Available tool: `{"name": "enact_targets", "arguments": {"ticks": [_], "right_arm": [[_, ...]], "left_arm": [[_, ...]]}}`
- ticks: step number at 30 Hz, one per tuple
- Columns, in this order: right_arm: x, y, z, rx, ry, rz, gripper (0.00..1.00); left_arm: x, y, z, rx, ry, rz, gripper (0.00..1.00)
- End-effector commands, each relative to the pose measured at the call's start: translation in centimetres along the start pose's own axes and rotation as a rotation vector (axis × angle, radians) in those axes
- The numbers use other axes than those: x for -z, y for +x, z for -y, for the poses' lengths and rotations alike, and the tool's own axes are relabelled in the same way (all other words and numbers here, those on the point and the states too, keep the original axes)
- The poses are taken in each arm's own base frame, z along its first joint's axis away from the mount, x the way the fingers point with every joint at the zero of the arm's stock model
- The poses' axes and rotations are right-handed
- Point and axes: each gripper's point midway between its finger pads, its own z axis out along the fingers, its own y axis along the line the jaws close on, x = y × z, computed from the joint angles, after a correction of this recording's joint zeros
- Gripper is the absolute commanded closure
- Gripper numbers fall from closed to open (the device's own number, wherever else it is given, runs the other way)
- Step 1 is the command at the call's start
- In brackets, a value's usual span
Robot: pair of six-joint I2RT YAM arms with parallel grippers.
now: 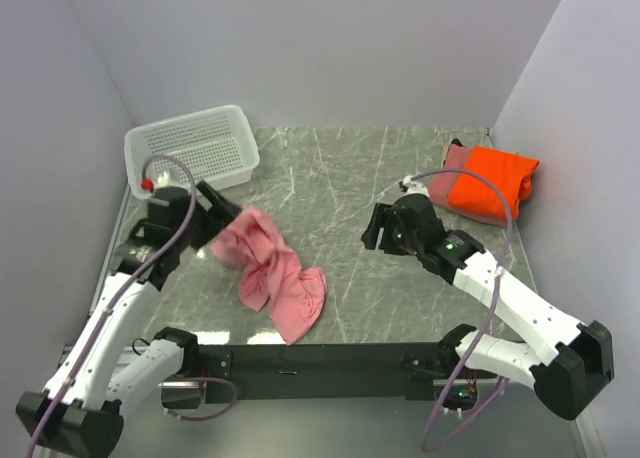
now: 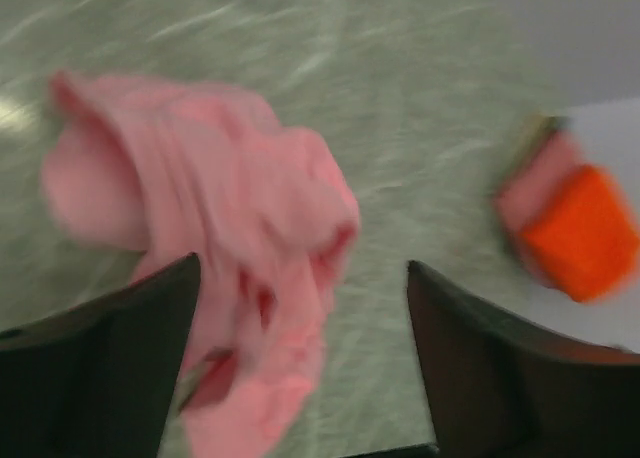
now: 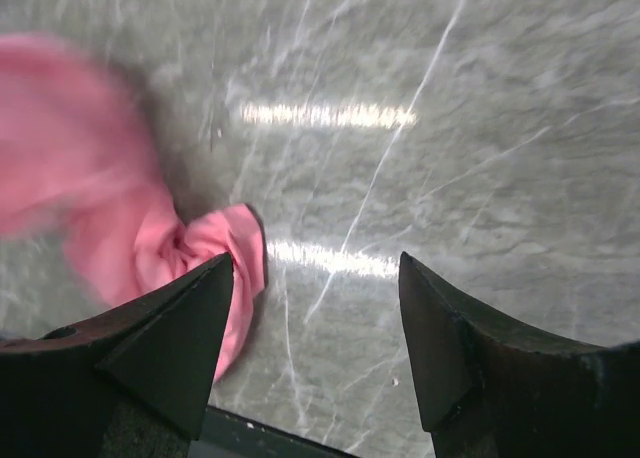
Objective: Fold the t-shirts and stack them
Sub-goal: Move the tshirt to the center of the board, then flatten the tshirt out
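From above, the basket (image 1: 195, 148) is sitting in the far left corner of the desk (image 1: 340, 178), and only this view is showing it. The left claw (image 1: 215, 213) is hovering just beside it, at the upper left edge of the crumpled pink shirt (image 1: 270, 268), which is lying in a loose heap at the near left, its tail reaching close to the near edge. The left wrist camera, blurred, is showing that claw's fingers (image 2: 120, 348) standing wide apart, with pink cloth spreading ahead of and between them and nothing being pinched. Bare marbled desk is lying open through the middle. The right claw (image 1: 385, 228) is hanging over that stretch, apart from the heap; its own camera is showing the jaws spread on nothing, with a pink corner peeking in at the left. At the far right, the orange shirt (image 1: 490, 183) is resting on the rose shirt (image 1: 452, 168). Pale walls (image 1: 300, 48) are closing in the left, far and right sides, and both shirts are sitting near the right one.
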Motion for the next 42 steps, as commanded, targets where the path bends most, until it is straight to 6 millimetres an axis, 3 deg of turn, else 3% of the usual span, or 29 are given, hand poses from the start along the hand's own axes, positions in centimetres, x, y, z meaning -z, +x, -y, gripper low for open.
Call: {"name": "enact_targets", "arguments": {"ticks": [1, 3, 8, 15, 25, 27, 31, 38, 42], "right_arm": [[-1.1, 2.6, -1.3, 0.040, -0.040, -0.075, 0.27], [-1.6, 4.4, -2.1, 0.062, -0.062, -0.140, 0.29], [-1.4, 8.8, -5.5, 0.175, -0.144, -0.241, 0.30], [0.0, 14.6, -11.1, 0.371, -0.235, -0.345, 0.32], [0.4, 21.5, -19.2, 0.639, -0.330, -0.436, 0.34], [0.2, 22.6, -19.6, 0.652, -0.347, -0.464, 0.35], [-1.5, 25.1, -18.6, 0.683, -0.318, -0.513, 0.36], [-3.5, 26.3, -17.6, 0.716, -0.270, -0.513, 0.35], [-4.8, 26.9, -15.6, 0.752, -0.191, -0.515, 0.37]], "left_arm": [[0.0, 2.4, -10.0, 0.040, -0.389, 0.032, 0.06], [0.3, 3.0, -10.7, 0.023, -0.401, 0.018, 0.01], [0.8, 3.5, -11.1, -0.013, -0.404, -0.008, 0.01], [-1.1, 7.6, -13.5, -0.025, -0.429, -0.168, 0.06], [-2.4, 8.3, -13.2, -0.002, -0.421, -0.204, 0.05], [-2.2, 8.5, -13.3, 0.006, -0.420, -0.207, 0.04], [-1.7, 9.1, -13.5, 0.036, -0.413, -0.209, 0.04], [-0.8, 9.1, -13.7, 0.036, -0.418, -0.203, 0.02], [-0.8, 8.9, -13.4, 0.044, -0.410, -0.198, 0.02]]}}
